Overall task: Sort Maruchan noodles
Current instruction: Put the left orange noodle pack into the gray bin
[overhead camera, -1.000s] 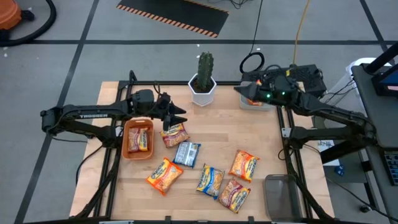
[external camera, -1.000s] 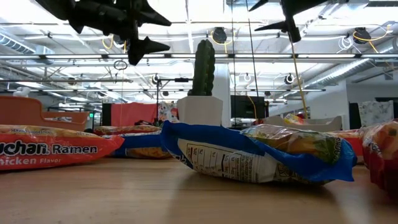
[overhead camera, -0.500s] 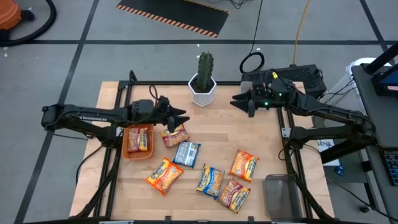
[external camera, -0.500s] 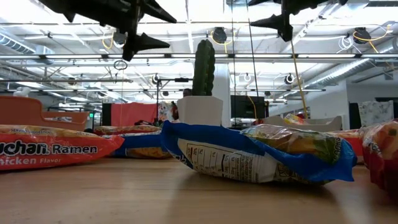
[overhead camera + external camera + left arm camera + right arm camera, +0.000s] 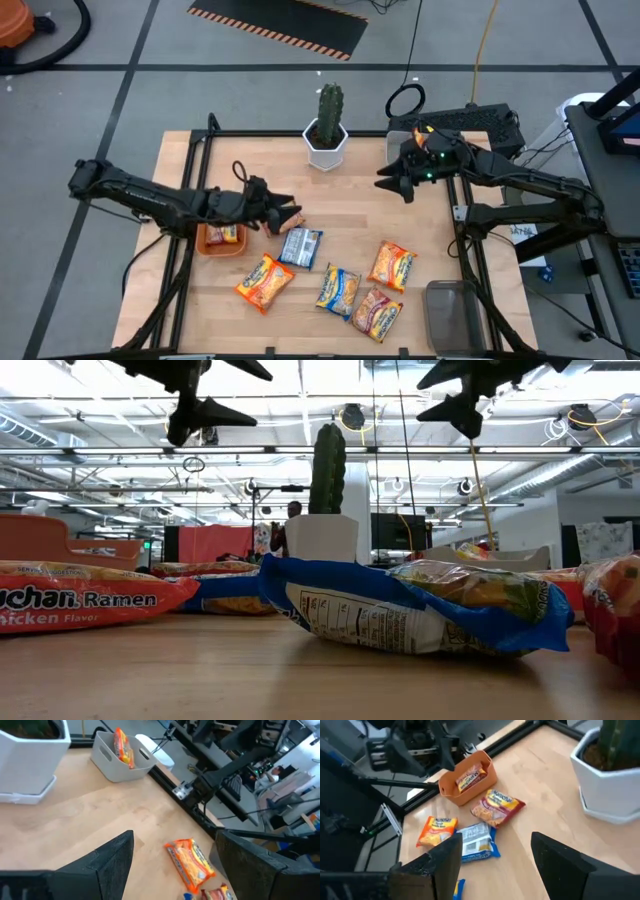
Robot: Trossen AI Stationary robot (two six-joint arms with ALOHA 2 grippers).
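Several Maruchan noodle packets lie flat on the wooden table: a red-orange one (image 5: 283, 217), a blue one (image 5: 301, 247), an orange one (image 5: 265, 281), a blue-yellow one (image 5: 338, 290), an orange one (image 5: 392, 266) and a red one (image 5: 376, 312). More packets lie in the orange bin (image 5: 207, 240). One stands in the grey bin (image 5: 120, 757). My left gripper (image 5: 287, 208) hovers open, high above the red-orange packet. My right gripper (image 5: 390, 182) hovers open in front of the grey bin. Both show high up in the low view, the left gripper (image 5: 215, 390) and the right gripper (image 5: 465, 395).
A cactus in a white pot (image 5: 326, 128) stands at the far middle of the table. A clear bin (image 5: 452, 315) sits at the near right corner. Black frame rails run along the table's left and right edges. Bare wood lies between the pot and the packets.
My left gripper has swung toward the table's near edge, from beside the orange bin's far corner to over the red-orange packet, rolling as it went. My right gripper has rolled, and its tips have come from over the grey bin toward the near edge. Both stayed open.
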